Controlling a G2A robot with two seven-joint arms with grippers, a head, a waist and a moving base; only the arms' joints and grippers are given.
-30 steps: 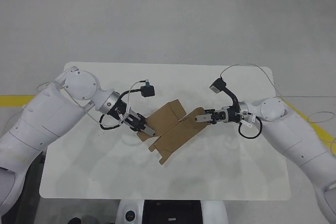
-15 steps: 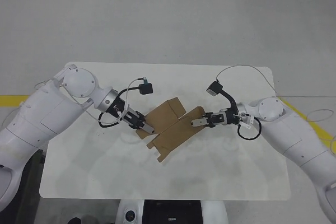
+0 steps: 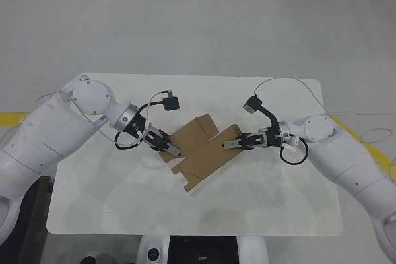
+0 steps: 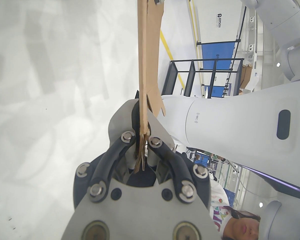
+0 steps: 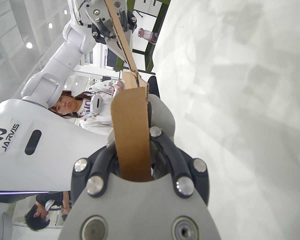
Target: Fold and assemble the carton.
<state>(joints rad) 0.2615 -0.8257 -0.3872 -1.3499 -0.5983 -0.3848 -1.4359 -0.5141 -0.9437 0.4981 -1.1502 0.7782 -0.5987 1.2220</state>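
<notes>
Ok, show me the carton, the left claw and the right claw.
carton [image 3: 208,153]: top view, middle of the cardboard.
left claw [image 3: 174,150]: top view, between its fingertips.
right claw [image 3: 229,142]: top view, between its fingertips.

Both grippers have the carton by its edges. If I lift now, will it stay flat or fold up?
Probably stiff within panels: the carton runs straight from the left gripper, edge-on. It may hinge at creases: near the right gripper a flap angles off. Likely light, being thin board.
</notes>
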